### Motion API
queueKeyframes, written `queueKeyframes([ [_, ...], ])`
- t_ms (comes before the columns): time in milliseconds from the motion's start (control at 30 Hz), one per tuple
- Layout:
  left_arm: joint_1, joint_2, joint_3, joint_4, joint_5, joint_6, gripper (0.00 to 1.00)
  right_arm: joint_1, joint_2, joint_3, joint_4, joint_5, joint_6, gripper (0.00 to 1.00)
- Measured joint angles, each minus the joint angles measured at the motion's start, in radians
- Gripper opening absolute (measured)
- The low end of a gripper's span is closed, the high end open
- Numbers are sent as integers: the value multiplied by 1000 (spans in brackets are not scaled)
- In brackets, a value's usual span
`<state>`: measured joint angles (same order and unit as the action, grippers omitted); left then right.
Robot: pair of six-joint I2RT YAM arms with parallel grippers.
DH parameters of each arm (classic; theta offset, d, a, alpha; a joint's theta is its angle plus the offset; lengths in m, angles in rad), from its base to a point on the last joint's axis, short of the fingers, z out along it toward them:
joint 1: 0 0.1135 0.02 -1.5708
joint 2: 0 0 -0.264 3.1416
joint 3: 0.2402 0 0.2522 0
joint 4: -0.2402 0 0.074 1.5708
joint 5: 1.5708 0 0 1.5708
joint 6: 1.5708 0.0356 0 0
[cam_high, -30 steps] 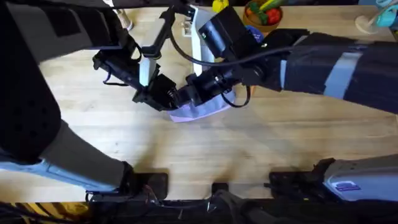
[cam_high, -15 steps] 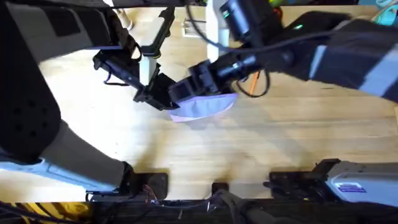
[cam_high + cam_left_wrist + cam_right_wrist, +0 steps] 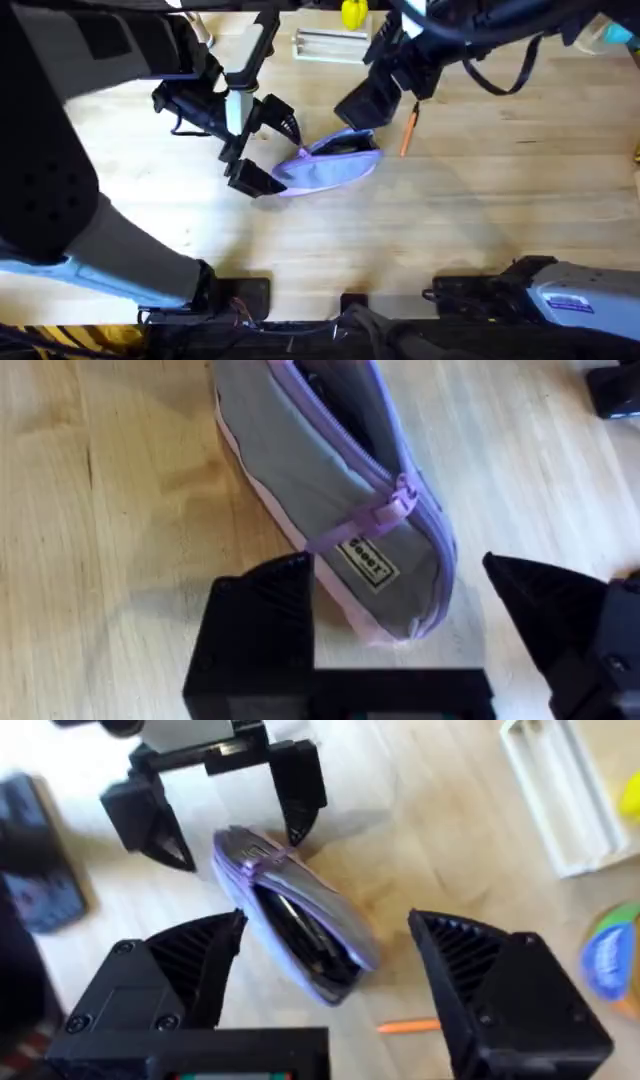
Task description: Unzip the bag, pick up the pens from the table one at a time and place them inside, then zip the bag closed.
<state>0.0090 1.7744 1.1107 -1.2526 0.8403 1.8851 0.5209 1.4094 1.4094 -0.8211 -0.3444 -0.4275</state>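
While our left gripper (image 3: 268, 143) brackets the unzipped lavender fabric pouch (image 3: 330, 166) with spread jaws, having just let go of it, our right gripper (image 3: 385, 85), jaws spread and empty, hovers near the orange pen (image 3: 408, 132).

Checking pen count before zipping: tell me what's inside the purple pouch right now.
The lavender pencil pouch is unzipped, and dark slim shapes, probably pens, lie in its opening. Fabric covers the rest, so no count is possible. One orange pen lies on the table beside it.

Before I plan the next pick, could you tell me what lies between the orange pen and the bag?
Bare table between orange pen and bag, overhead view.
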Motion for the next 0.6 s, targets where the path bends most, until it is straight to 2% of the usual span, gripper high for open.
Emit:
queueKeyframes([
  [133, 15, 0, 10, -50, 3, 0, 994, 0, 2, 3, -21, 9, -254, 995],
  [300, 93, -1, 85, -179, 3, 0, 995, 0, 10, 3, -10, 15, -536, 996],
  [467, 189, -30, 166, -301, -2, 59, 995, 4, 10, 3, -10, 15, -642, 996],
  [600, 228, -84, 183, -322, -11, 111, 995, 6, 10, 3, -10, 15, -673, 996],
])
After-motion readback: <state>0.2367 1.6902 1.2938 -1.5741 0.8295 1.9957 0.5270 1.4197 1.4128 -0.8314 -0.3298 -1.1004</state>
